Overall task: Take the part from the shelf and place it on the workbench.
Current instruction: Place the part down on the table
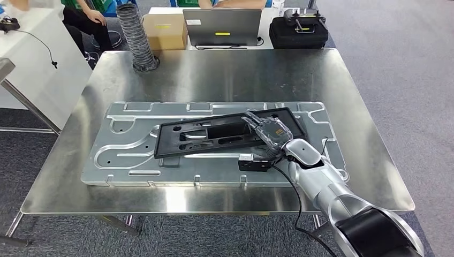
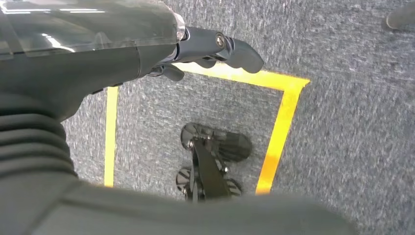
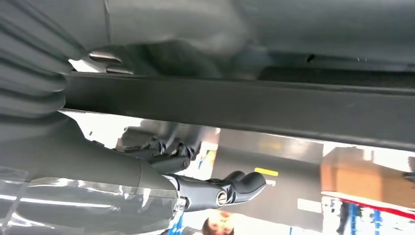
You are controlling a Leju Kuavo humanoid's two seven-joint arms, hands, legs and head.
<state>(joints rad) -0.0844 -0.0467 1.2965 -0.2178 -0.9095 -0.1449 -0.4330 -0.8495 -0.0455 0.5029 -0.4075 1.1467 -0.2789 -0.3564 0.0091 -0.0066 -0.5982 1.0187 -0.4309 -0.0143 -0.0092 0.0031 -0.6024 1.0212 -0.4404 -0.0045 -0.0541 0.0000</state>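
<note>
The part is a long black plastic frame (image 1: 214, 136) that lies slanted on a large machined aluminium plate (image 1: 128, 155) on the steel workbench (image 1: 225, 72). My right hand (image 1: 266, 131) reaches over the frame's right end with its fingers spread just on top of it. In the right wrist view the frame's edge (image 3: 274, 105) runs as a dark bar beside the fingers (image 3: 166, 152), and the thumb (image 3: 240, 186) stands apart from it, gripping nothing. My left hand (image 2: 205, 51) hangs over the grey carpet and holds nothing.
At the bench's far edge stand a ribbed grey hose (image 1: 136, 37), a cardboard box (image 1: 166, 29), a laptop (image 1: 222, 27) and a black case (image 1: 298, 29). A person (image 1: 85, 21) sits at the back left by a white table (image 1: 37, 59). Yellow tape (image 2: 281, 127) marks the floor.
</note>
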